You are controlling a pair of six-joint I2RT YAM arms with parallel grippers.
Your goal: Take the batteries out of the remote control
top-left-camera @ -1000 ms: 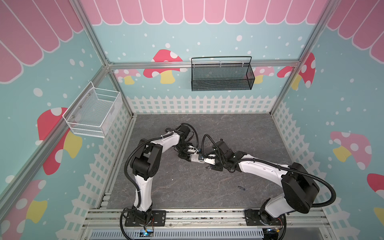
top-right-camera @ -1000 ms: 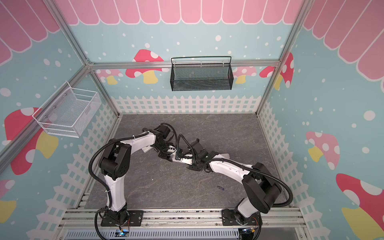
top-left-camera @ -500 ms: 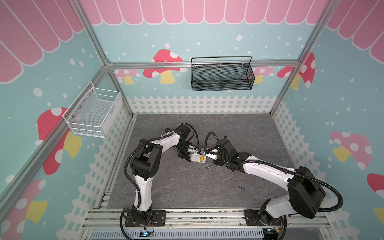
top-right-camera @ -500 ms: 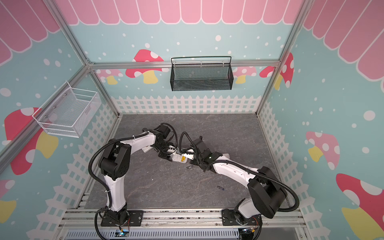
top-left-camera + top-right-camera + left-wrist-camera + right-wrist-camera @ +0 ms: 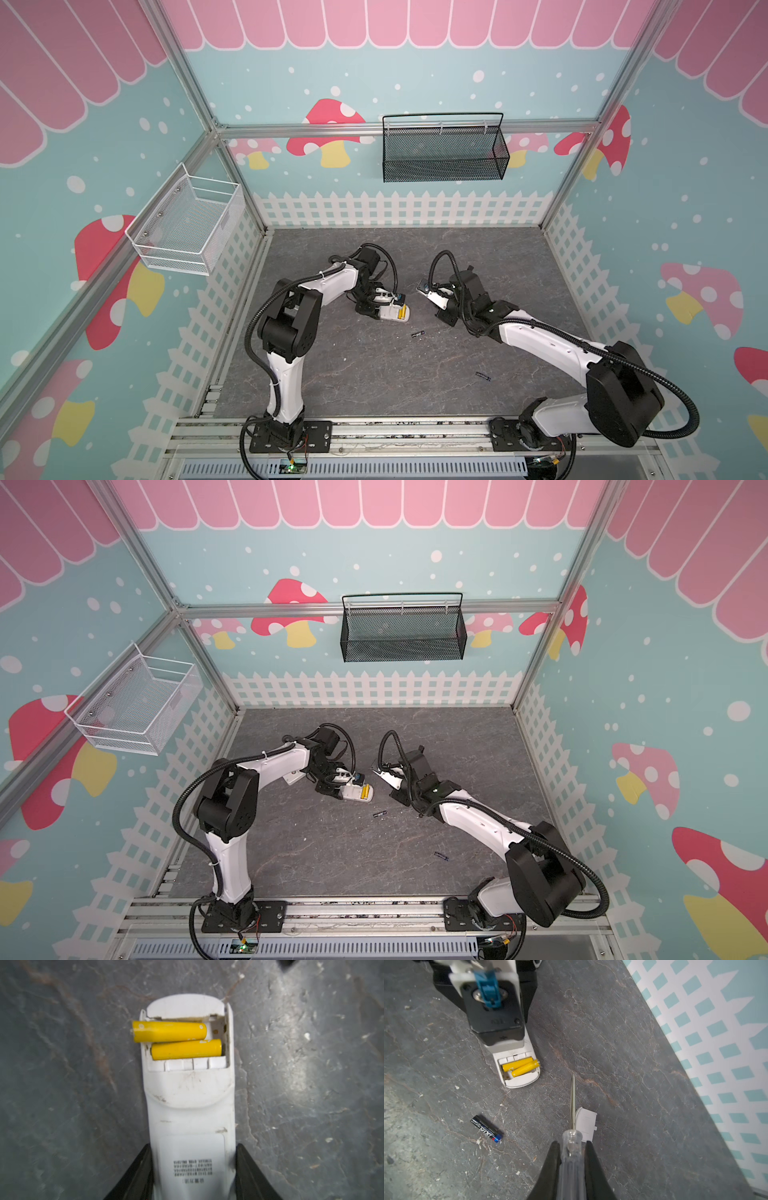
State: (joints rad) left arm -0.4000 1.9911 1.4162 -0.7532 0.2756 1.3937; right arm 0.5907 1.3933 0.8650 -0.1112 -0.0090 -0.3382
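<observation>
Left fingers are closed on the two long sides of the remote. Right fingers are clamped on the clear handle of the screwdriver.

Both pairs of fingers are held low over the grey surface, facing each other and well apart.

The remote is laid back-up on the surface and reaches out beyond the left fingertips. Its battery bay, at the end farthest from those fingers, is uncovered.

The screwdriver's shaft is pointed straight out ahead of the right fingers, and its tip is kept apart from the remote.

One white cover is seen on the surface just beyond the right fingertips, partly hidden behind the screwdriver.

Two yellow batteries are lodged crosswise in the bay. The one nearer the left fingers is seated in its slot. The one farther from them is shifted sideways, with one end past the remote's edge.

One dark battery is left loose on the surface between the two pairs of fingers. A second dark battery is found in both top views, well behind the right fingers, towards that arm's base.
</observation>
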